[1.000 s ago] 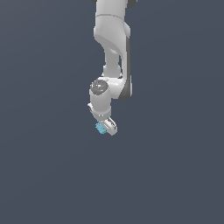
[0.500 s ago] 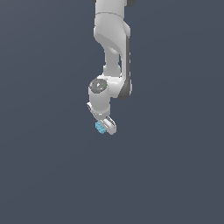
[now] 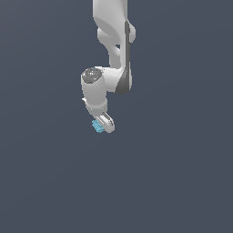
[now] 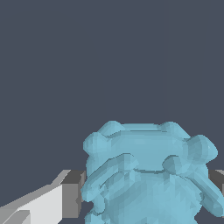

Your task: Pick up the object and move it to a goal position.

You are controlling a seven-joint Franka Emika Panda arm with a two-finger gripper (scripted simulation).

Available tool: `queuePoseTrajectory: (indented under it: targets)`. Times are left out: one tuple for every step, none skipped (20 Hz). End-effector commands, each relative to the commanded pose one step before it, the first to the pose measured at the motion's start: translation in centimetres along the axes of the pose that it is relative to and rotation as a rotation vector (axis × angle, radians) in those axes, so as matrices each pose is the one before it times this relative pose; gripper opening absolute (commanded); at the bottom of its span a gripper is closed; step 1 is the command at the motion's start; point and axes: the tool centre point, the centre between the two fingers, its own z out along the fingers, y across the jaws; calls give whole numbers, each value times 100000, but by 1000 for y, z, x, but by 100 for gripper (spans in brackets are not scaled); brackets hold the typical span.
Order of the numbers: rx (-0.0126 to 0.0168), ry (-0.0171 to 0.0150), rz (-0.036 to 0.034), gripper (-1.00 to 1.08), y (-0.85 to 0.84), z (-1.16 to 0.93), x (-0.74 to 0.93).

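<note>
Cyan and lumpy, the object [image 3: 97, 126] sits clamped between the fingers of my white gripper [image 3: 103, 124], which hangs from the arm above a plain grey-blue ground. My wrist camera shows it filling the gap between both pads. Picking up looks done; no goal marker shows, so carrying remains.

One white robot arm [image 3: 111, 50], one tool [image 3: 103, 125], one light-blue lumpy object [image 3: 97, 126]
</note>
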Motion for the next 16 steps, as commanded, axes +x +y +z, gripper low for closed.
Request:
queuePoseTrajectory:
  targets:
    - [77,43,74,-100,1001,-2056,746]
    - [0,0,0,-100,366,-773,285]
    - [-50,-18,44,-100,355,-706,295]
    - [0,0,0,-100,319,-687,264]
    - [0,0,0,-100,295,-636,247]
    - [0,0,0,-100,269,-581,227]
    - [-60,34,-7,-100,229,-517,198]
    - [0,0,0,-100,212,-463,184]
    - [0,0,0,-100,182,-401,163]
    - [0,0,0,-100,150,-337,141]
    - [0,0,0,-100,117,-272,121]
    - [-46,40,-32,-100,62,-210,82]
    - [0,0,0,-100,50,-143,80]
    - [0,0,0,-100,17,-79,60]
    - [0,0,0,-100,-15,-16,39]
    - [6,20,-66,-100,-43,-1,-15]
